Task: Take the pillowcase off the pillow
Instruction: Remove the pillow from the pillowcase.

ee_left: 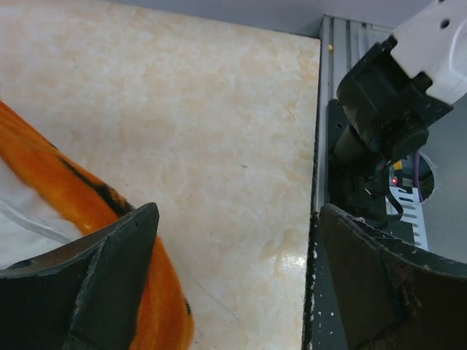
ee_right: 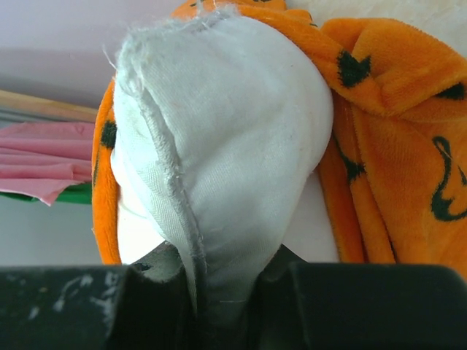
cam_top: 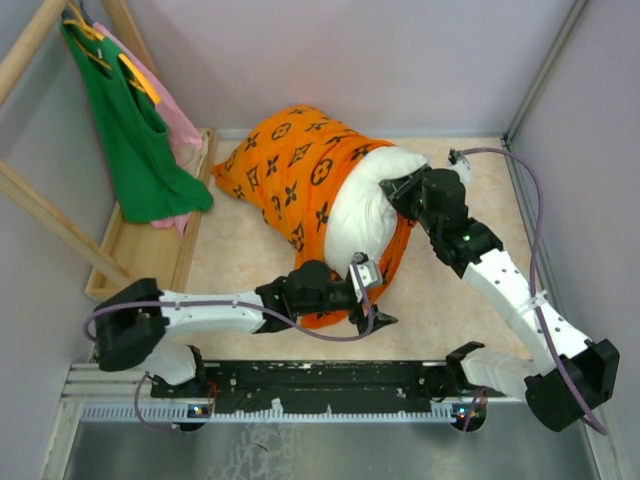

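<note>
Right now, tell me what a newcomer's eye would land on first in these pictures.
The bright orange pillowcase with black motifs lies mid-table, bunched back so the white pillow bulges from its right end. The right gripper is shut on the pillow's corner, while the left gripper stands open at the pillowcase's near edge. A green tank top hangs far left.

This looks like a robotics lab test cell: plain pale wall panels point(cam_top: 400, 60) box in a marble-patterned tabletop point(cam_top: 240, 260), and two robot arms point(cam_top: 210, 310) with loose purple cables point(cam_top: 535, 220) are bolted to a metal rail point(cam_top: 100, 385) at its near edge. A bare wooden rack point(cam_top: 50, 215) at far left holds a green tank top point(cam_top: 135, 150) and a pink garment point(cam_top: 180, 125).
</note>
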`<action>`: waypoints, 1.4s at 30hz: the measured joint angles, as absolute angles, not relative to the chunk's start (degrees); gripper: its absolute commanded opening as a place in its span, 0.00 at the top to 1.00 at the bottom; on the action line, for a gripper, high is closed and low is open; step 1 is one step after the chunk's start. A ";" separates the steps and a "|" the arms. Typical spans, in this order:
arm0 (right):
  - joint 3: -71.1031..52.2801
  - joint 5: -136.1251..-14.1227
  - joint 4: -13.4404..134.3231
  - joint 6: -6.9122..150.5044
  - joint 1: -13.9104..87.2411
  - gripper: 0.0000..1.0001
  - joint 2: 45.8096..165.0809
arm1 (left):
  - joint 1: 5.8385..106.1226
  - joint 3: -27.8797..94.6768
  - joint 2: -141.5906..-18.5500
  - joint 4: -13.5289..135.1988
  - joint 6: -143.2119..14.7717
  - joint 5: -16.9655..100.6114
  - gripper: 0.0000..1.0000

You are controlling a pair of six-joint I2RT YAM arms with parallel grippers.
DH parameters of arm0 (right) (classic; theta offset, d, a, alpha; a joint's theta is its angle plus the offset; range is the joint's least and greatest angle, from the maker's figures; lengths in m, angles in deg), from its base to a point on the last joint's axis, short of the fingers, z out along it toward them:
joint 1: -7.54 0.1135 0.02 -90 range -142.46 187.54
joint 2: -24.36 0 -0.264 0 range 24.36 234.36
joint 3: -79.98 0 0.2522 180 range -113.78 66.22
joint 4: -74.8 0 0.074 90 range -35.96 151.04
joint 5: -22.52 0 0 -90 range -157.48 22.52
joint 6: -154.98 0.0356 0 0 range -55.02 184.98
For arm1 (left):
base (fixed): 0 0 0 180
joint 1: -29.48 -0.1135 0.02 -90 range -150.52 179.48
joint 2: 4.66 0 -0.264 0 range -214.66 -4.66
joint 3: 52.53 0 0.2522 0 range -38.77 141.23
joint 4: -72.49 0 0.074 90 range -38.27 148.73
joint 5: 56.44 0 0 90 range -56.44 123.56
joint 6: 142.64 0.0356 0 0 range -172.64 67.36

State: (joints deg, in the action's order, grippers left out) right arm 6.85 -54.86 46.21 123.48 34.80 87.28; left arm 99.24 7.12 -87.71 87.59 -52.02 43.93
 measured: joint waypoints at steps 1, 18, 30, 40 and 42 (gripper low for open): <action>6.85 -54.86 46.08 123.44 34.80 1.00 87.28 | 99.26 6.33 -89.68 90.11 -53.07 44.61 0.05; 6.11 -58.27 45.42 126.65 34.43 1.00 87.28 | 101.18 -3.81 -102.75 103.81 -61.68 38.23 0.02; 18.15 -85.57 48.76 126.91 15.13 1.00 83.96 | 95.35 -9.67 -78.01 88.86 -60.98 25.38 0.00; 25.12 -94.40 46.64 119.02 13.39 1.00 79.19 | 84.62 -8.84 -68.08 72.75 -60.80 20.74 0.00; 27.09 -94.66 46.86 118.50 12.93 1.00 78.73 | 83.13 -6.41 -66.84 70.54 -60.04 22.23 0.00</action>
State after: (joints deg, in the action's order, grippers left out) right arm 27.09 -94.66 46.86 118.50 12.93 78.73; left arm 83.13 -6.41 -66.84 70.54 -60.04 22.23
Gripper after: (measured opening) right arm 0.180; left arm 0.998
